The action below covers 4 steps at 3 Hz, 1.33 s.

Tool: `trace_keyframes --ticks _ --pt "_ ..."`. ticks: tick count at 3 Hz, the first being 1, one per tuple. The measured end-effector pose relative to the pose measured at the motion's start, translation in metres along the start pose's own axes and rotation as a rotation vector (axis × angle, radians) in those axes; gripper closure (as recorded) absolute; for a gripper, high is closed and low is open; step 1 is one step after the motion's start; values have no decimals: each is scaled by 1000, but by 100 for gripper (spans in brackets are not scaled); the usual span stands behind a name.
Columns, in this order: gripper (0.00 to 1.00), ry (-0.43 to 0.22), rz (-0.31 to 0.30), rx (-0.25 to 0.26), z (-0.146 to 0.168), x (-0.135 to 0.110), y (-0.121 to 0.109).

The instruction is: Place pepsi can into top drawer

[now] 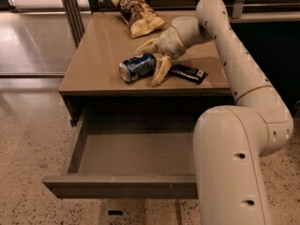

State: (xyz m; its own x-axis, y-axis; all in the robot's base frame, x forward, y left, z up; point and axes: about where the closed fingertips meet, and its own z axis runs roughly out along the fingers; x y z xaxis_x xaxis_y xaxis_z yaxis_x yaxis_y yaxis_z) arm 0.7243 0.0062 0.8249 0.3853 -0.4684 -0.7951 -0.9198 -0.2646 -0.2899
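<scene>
The pepsi can (136,67) is blue with a silver end and lies on its side near the front middle of the table (96,50). My gripper (148,64) is open at the can's right end. One finger (160,72) lies in front of the can and the other finger (146,45) behind it. The top drawer (121,186) is pulled out below the table, and its grey interior is bare. My arm's large cream body hides the drawer's right part.
A chip bag (137,13) lies at the back of the table. A flat black snack bar wrapper (188,73) lies just right of the gripper. Metal posts (70,11) stand at the left, over a speckled floor (28,139).
</scene>
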Motion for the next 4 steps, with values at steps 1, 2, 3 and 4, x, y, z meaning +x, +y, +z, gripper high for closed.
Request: trace_keyframes --ticks 1,2,3,4 --pt "64 0 0 0 0 0 0" --pt "87 0 0 0 0 0 0" --pt "100 0 0 0 0 0 0" --pt "100 0 0 0 0 0 0"
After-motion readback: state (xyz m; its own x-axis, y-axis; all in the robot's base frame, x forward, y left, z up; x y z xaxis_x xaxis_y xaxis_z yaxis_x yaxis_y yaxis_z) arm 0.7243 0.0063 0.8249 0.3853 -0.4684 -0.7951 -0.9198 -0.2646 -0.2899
